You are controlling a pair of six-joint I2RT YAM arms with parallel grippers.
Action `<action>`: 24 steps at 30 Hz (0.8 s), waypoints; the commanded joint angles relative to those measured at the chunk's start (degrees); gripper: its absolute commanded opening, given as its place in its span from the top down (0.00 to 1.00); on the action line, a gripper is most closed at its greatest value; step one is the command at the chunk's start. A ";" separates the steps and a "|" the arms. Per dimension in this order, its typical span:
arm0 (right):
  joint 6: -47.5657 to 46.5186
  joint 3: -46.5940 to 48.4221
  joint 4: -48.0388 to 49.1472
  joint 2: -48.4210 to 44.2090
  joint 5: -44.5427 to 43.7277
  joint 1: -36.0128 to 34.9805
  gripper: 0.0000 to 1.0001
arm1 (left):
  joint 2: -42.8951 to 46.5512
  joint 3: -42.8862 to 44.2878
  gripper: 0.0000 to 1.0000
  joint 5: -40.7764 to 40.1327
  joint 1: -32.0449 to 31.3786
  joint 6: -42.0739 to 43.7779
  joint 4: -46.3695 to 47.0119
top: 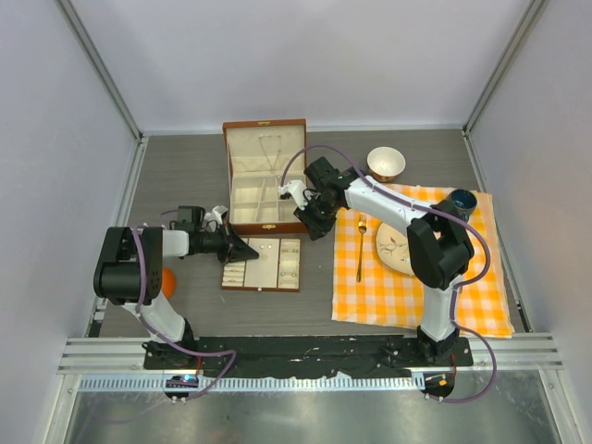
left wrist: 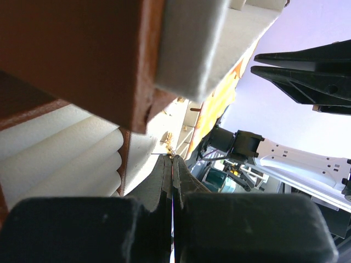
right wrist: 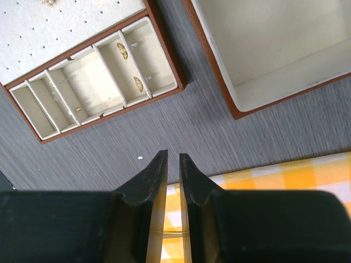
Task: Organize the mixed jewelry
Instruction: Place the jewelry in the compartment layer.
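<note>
My left gripper [top: 252,251] hovers over the left end of the cream-lined tray [top: 277,286]. In the left wrist view its jaws [left wrist: 171,157] are pressed together. A tiny gold-and-silver stud-like piece of jewelry [left wrist: 169,143] sits right at their tips, its thin pin sticking out sideways. Beside the fingers lie the tray's padded rolls [left wrist: 60,159]. My right gripper [top: 314,225] hangs by the front right corner of the wooden box [top: 265,176]. Its jaws [right wrist: 173,155] are a narrow gap apart, holding nothing. Small gold pieces [right wrist: 122,50] lie in the tray's compartments [right wrist: 104,76].
A yellow checked cloth [top: 416,296] on the right carries a plate [top: 393,248], a gold fork [top: 361,248] and a blue cup [top: 461,202]. A bowl [top: 386,163] stands behind it. A white speck [right wrist: 140,158] lies on the grey table. An orange object [top: 169,280] sits by the left arm.
</note>
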State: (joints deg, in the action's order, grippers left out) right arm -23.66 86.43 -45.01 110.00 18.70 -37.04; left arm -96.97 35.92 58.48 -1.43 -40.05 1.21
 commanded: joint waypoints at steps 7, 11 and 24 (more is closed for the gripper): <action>-0.51 0.40 1.07 -0.57 0.20 -0.40 0.80 | 0.38 0.02 1.00 -0.21 -0.06 0.77 0.02; -0.51 0.23 1.16 -0.66 0.20 -0.32 0.79 | -0.32 0.20 1.00 0.06 -0.15 0.77 0.02; -0.60 0.23 1.07 -0.75 0.20 -0.32 0.80 | -1.99 0.46 1.00 0.32 0.11 0.85 -0.07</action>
State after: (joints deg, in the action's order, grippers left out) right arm -23.68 86.43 -45.01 110.00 18.70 -37.04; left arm -97.73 35.88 58.35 -1.43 -40.03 1.23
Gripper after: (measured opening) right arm 0.204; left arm 0.013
